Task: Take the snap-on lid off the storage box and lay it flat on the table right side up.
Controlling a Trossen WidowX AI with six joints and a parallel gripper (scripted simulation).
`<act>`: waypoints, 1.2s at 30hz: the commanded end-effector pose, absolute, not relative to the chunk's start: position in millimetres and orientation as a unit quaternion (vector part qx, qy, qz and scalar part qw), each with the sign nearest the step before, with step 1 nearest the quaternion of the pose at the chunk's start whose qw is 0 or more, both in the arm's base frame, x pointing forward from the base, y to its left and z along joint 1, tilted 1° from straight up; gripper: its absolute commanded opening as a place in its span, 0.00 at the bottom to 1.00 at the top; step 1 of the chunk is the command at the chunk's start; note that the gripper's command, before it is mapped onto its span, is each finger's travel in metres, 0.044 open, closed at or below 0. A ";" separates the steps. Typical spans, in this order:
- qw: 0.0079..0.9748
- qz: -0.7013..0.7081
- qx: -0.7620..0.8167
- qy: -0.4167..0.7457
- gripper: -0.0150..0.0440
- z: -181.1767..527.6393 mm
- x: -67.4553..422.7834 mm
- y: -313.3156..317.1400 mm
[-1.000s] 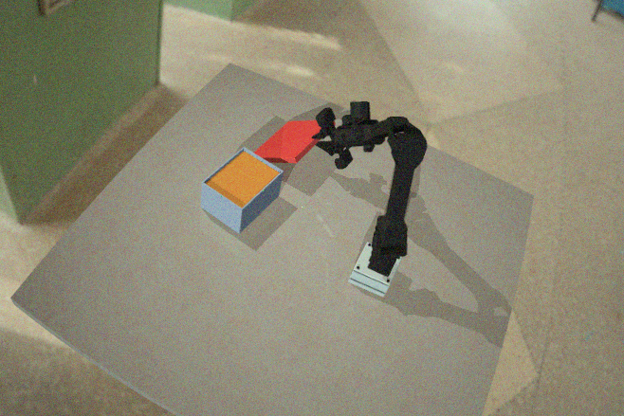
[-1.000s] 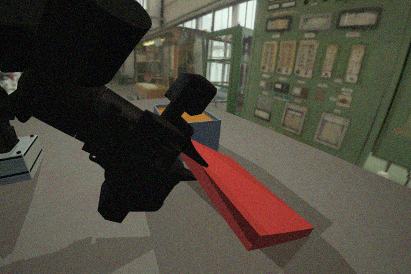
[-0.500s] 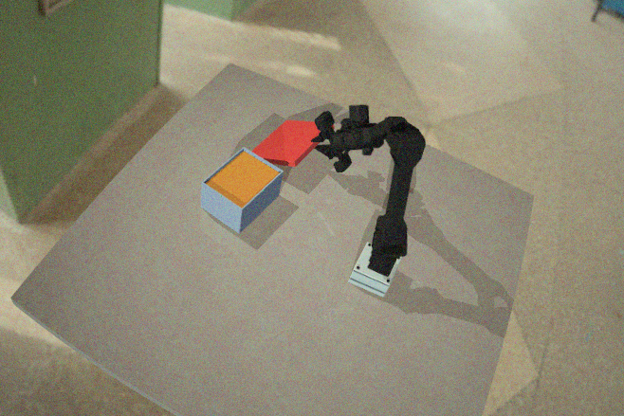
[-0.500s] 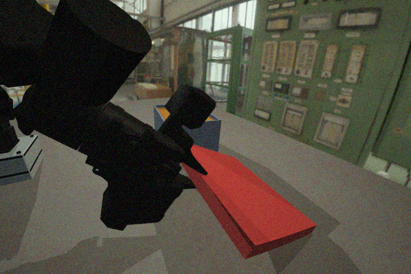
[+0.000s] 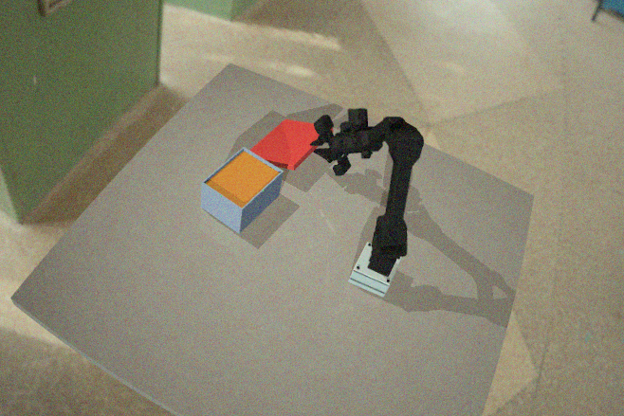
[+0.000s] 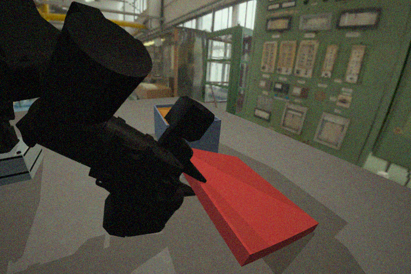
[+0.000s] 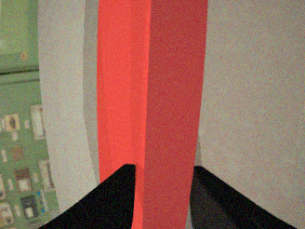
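Note:
The blue storage box (image 5: 241, 198) (image 6: 207, 136) stands open on the grey table (image 5: 176, 310), with its orange inside (image 5: 244, 176) showing. The red lid (image 5: 288, 143) (image 6: 245, 199) (image 7: 155, 87) is off the box and lies just behind it, tilted, with its far end low near the table and its near end raised. My gripper (image 5: 318, 141) (image 6: 192, 178) (image 7: 163, 176) is shut on the raised edge of the lid. In the wrist view the lid runs straight away from between the two dark fingers.
The arm's base (image 5: 374, 275) (image 6: 16, 161) stands on the table to the right of the box. A green control cabinet (image 5: 70, 63) (image 6: 318, 65) stands beyond the table's left edge.

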State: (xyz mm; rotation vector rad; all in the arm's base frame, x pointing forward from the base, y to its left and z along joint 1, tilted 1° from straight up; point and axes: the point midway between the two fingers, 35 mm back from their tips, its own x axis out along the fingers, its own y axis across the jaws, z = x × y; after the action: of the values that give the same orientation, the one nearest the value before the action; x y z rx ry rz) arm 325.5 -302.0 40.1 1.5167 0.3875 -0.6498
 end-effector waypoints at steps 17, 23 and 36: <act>0.653 -0.294 0.674 0.181 0.57 32.8 326.0 -302.5; 0.653 -0.294 0.674 0.181 0.76 32.3 325.3 -302.0; 0.653 -0.294 0.674 0.182 1.00 29.5 298.2 -296.3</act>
State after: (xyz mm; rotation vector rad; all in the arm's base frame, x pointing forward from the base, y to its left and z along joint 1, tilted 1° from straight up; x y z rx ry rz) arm 305.5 -300.1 31.3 1.5286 0.4041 -0.6720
